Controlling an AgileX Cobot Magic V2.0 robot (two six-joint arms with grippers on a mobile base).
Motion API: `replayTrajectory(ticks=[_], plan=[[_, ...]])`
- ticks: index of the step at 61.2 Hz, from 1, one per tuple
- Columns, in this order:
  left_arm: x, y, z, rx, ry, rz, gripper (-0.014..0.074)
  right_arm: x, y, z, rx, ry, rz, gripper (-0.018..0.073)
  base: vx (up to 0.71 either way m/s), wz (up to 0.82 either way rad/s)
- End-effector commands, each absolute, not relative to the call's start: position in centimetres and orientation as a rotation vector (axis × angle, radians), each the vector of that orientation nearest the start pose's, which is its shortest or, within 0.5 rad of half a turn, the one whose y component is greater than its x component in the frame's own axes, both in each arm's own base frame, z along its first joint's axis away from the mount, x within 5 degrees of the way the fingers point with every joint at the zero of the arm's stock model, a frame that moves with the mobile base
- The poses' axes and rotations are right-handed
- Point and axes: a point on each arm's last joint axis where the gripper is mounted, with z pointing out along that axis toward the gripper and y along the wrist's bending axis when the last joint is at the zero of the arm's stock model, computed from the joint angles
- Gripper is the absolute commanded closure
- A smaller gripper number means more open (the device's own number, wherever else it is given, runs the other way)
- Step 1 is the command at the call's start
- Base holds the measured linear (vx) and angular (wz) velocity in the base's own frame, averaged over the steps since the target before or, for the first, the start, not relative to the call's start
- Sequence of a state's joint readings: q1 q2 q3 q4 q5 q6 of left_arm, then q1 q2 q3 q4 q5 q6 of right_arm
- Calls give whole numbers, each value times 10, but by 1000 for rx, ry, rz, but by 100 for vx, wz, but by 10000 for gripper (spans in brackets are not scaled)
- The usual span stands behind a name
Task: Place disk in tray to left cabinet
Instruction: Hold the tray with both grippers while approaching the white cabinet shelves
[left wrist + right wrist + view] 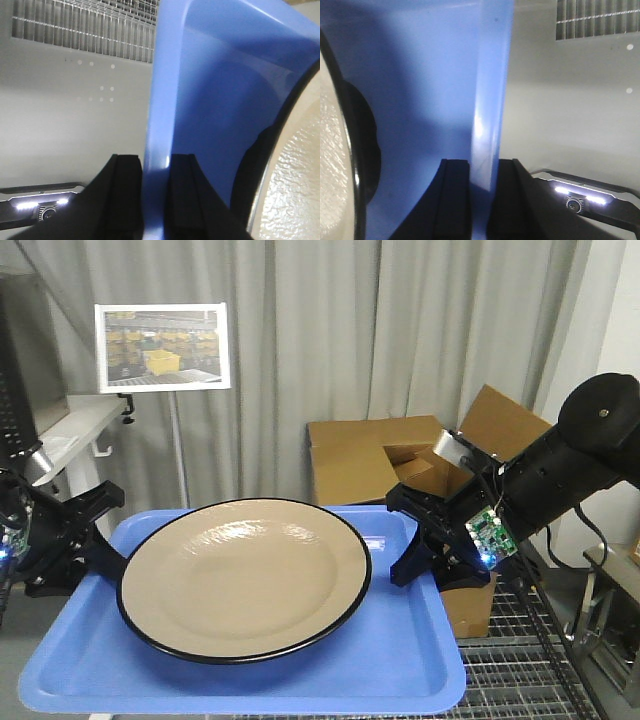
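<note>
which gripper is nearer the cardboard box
Right. The right gripper clamps the tray rim just in front of the cardboard box; the left gripper clamps the opposite rim, across the disk.

Lab storeroom: curtains [400, 330], cardboard boxes [365, 455], floor grating [520, 670].

Round tan disk [245, 575]: glossy, faintly dimpled glaze. Rectangular blue tray [380, 660]: smooth plastic, slight sheen. Brown box [350, 455] at 1 o'clock: matt cardboard. Grey curtain [330, 330] at 12 o'clock: cloth.
</note>
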State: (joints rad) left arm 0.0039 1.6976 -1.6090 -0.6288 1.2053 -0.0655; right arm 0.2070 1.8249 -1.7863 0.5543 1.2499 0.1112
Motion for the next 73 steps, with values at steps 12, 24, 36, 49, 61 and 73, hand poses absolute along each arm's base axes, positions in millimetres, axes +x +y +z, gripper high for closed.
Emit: replayTrajectory(ticks=[12,24,36,49,61,73], plan=[[344,-71,391,-216,2506,-1140,597,350,142,391,-95,2622,1114,564,31,-23],[344,-71,391,-216,2506,-1140,597,350,142,391,-95,2622,1114,564,23,-43],[344,-71,391,-216,2506,-1140,597,350,142,391,-95,2622,1114,564,17,-59],[344,-71,391,-216,2506,-1140,597,350,142,391,-95,2622,1114,564,15,-65],[344,-71,391,-216,2506,-1140,597,350,142,391,-95,2622,1114,564,14,-60],[344,-71,391,-216,2506,-1140,597,350,142,391,-95,2622,1114,564,12,-50]])
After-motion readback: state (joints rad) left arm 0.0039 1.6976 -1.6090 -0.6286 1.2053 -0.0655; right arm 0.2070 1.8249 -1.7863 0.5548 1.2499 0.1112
